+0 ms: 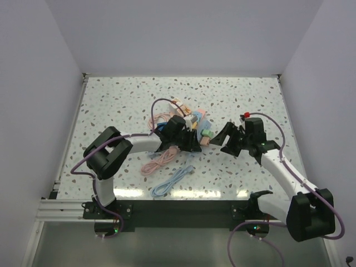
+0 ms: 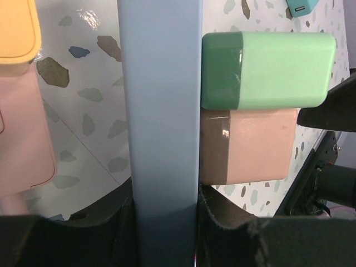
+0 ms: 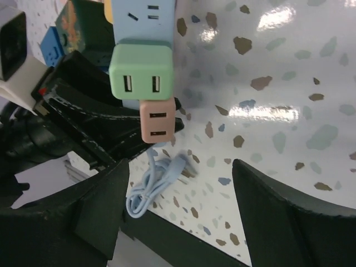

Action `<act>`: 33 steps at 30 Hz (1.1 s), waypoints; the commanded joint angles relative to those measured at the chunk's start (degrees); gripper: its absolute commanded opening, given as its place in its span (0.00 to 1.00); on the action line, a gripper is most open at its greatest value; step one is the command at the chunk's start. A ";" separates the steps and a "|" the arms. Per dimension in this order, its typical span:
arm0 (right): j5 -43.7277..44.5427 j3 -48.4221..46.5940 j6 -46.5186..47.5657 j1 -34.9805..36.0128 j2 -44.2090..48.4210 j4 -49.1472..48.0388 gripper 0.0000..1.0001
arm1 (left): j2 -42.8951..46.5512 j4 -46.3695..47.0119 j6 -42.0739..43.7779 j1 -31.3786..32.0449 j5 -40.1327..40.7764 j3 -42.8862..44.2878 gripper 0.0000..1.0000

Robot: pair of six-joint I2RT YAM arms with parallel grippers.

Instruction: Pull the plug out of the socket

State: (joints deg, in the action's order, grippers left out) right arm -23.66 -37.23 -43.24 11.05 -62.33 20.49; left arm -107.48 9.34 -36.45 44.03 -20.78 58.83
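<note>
A: Plugs, where?

B: Middle of the top view, seated on the face of the blue socket strip. Green plug first, pink plug touching it just below.

A: Looks?

B: Rounded cubes. Two slots side by side on the green face, two stacked on the pink, as seen from the right wrist. From the left wrist, a darker band on each, nearest the strip.

A: Left gripper?

B: Narrow, clamped on the strip from both sides, at the bottom of the left wrist view.

A: Right gripper?

B: Spread wide, holding nothing. Just right of the plugs in the top view, apparently not touching them.

A: Room to move?

B: Bare speckled table to the right and toward the top of that view. Crowded left of the strip: other coloured blocks, a pink cable, a blue cable lower, near the table's front edge. White walls on three sides.
</note>
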 commanded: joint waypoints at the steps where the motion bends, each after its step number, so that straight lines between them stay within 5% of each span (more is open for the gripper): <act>1: -2.27 -0.12 -5.01 1.08 -1.74 -9.76 0.78 | 1.13 3.84 -1.08 0.44 -0.06 2.96 0.00; 11: 1.07 -4.07 -5.18 7.23 -12.55 -14.07 0.67 | 1.13 5.33 -3.28 0.88 -0.06 3.13 0.00; 18: 7.39 -3.11 -6.24 8.99 -13.70 -16.01 0.33 | 1.92 6.47 -4.33 0.88 -0.32 2.35 0.00; 22: 9.69 -3.37 -5.63 8.90 -12.48 -13.56 0.00 | 1.58 6.22 -4.95 0.88 1.25 1.29 0.00; 33: 12.23 -3.19 1.04 3.12 11.16 10.87 0.00 | -0.45 3.75 -5.48 -2.81 5.75 -0.12 0.00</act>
State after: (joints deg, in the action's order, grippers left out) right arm -14.48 -39.05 -46.44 17.56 -56.80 21.12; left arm -107.22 15.86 -41.39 44.84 -21.63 59.40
